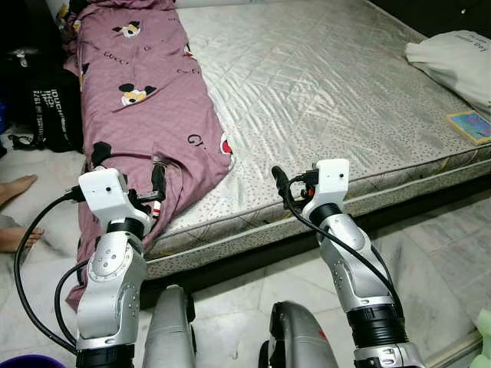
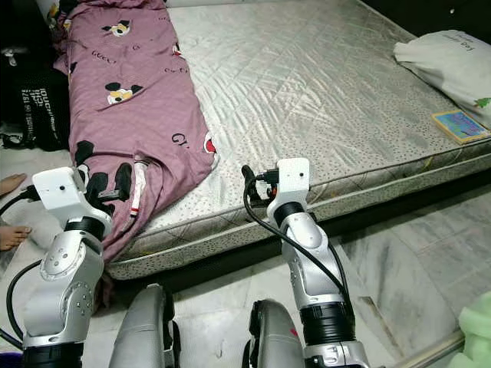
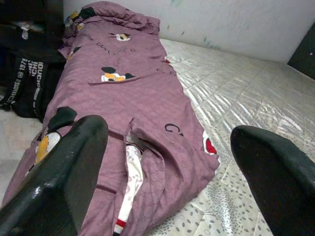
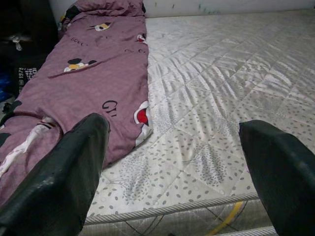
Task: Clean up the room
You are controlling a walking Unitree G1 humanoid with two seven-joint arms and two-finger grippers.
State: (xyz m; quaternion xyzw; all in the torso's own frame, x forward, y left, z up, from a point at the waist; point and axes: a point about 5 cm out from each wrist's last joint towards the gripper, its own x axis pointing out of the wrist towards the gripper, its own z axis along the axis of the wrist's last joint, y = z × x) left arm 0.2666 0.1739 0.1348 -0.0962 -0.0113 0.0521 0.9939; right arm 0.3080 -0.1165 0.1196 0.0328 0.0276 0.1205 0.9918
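A purple quilted blanket (image 1: 146, 84) with cartoon mouse prints lies lengthwise along the left side of a bare silver-grey mattress (image 1: 322, 84). Its near end hangs over the mattress's front edge toward the floor. My left gripper (image 3: 167, 172) is held open just above and in front of that near end, with the blanket's folds between its black fingers (image 3: 64, 172) in the left wrist view. My right gripper (image 4: 172, 172) is also open. It hovers in front of the mattress's front edge, right of the blanket, with nothing in it.
A white pillow or bag (image 1: 456, 61) and a thin book (image 1: 469, 125) lie at the mattress's right edge. A black bag (image 1: 50, 107) stands on the floor to the left. A person's bare feet (image 1: 15, 188) rest by the left edge. The floor is pale marble tile (image 1: 445, 253).
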